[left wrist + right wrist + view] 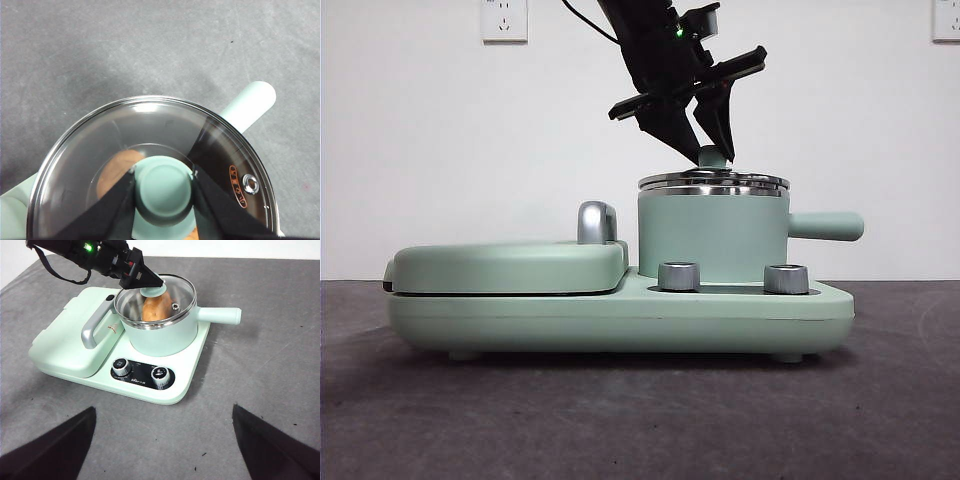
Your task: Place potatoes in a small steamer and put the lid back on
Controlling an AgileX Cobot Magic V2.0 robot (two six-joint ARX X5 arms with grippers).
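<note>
The mint-green small steamer [710, 235] stands on the right half of the cooker base, its stubby handle [250, 102] sticking out sideways. The glass lid [713, 181] sits flat on the steel rim. My left gripper [164, 192] comes down from above, its two black jaws pressed against either side of the lid's green knob [164, 175]. Through the glass the orange-brown potato [156, 308] lies inside the pot, also seen under the lid as the potato [117, 167]. My right gripper [163, 410] hangs back above the table's near side, open and holding nothing.
The flat green griddle [510, 265] with its chrome handle [597, 222] lies shut to the left of the pot on the same base [620, 315]. Two steel dials [679, 276] [786, 278] face front. Grey table surface [265, 365] surrounds the cooker.
</note>
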